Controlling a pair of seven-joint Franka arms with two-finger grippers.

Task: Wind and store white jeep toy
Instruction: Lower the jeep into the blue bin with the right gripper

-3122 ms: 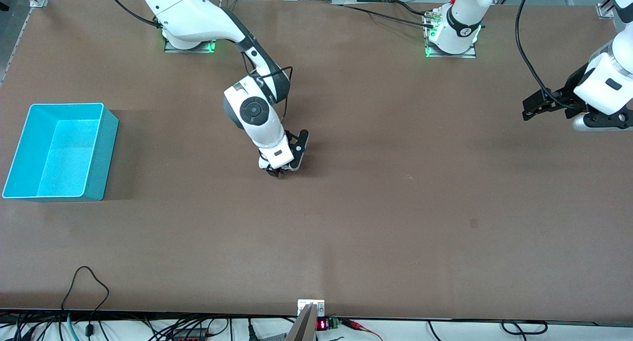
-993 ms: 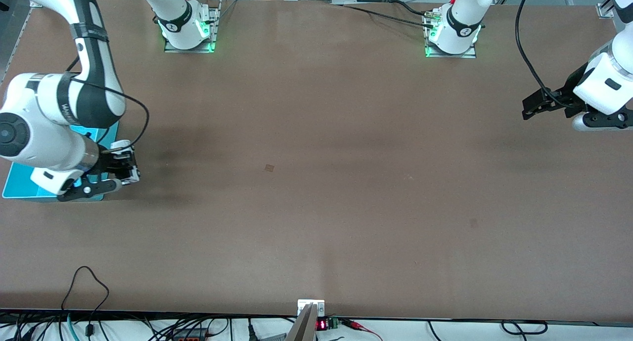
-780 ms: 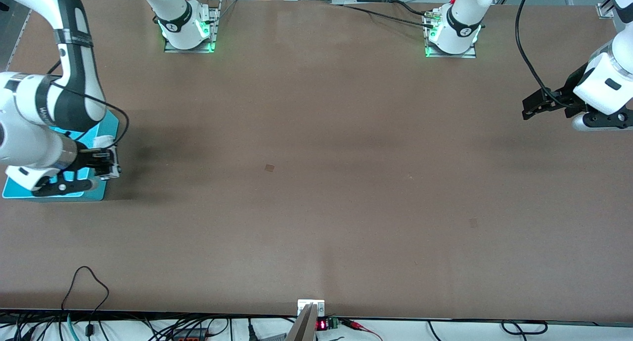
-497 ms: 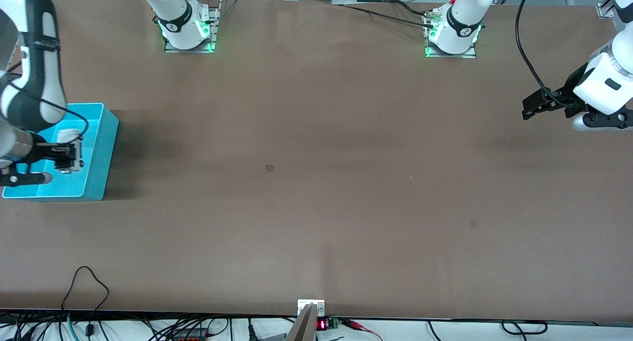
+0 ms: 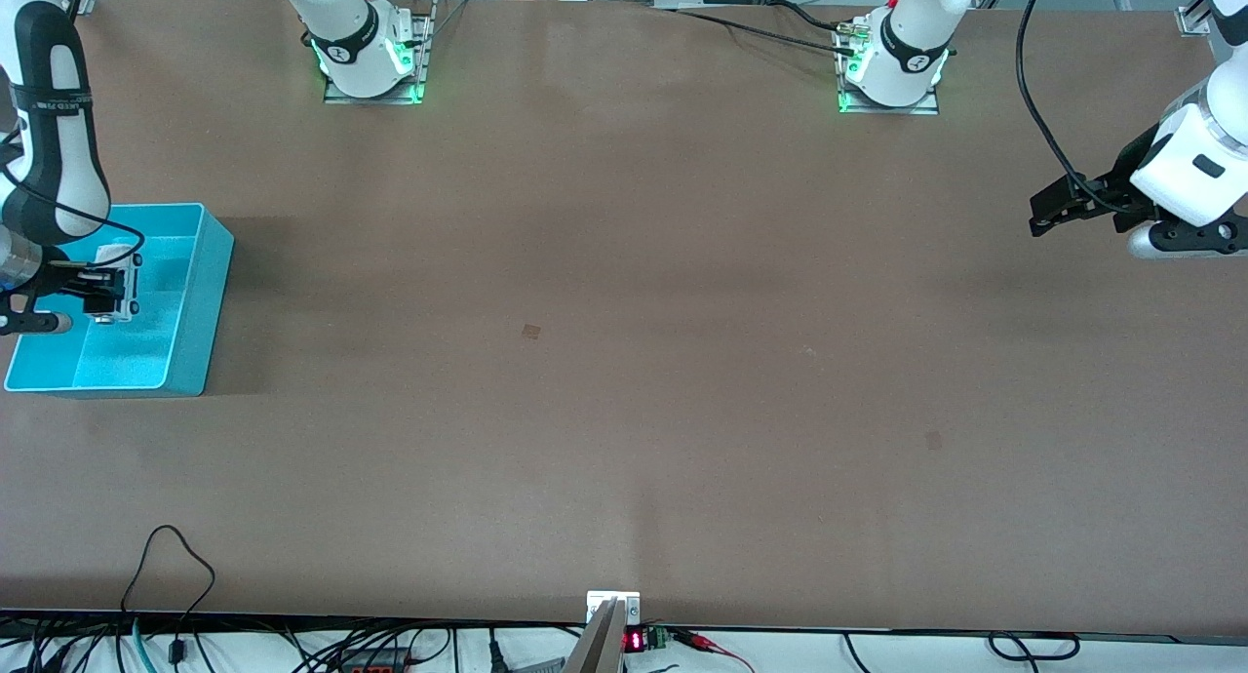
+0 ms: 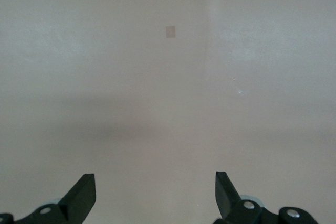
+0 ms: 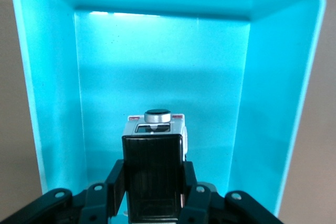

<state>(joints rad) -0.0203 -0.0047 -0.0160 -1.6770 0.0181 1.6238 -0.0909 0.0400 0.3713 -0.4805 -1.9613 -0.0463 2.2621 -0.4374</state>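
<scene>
Right wrist view: the white jeep toy is clamped in the right claw over the teal bin; winding is presumably done, release remains. The left claw waits, spread wide.

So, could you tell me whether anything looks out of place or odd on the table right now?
Nothing stands out. The right hand holds the white jeep toy level over the blue bin, which sits upright. The left hand waits open over the table's left-arm end.
</scene>
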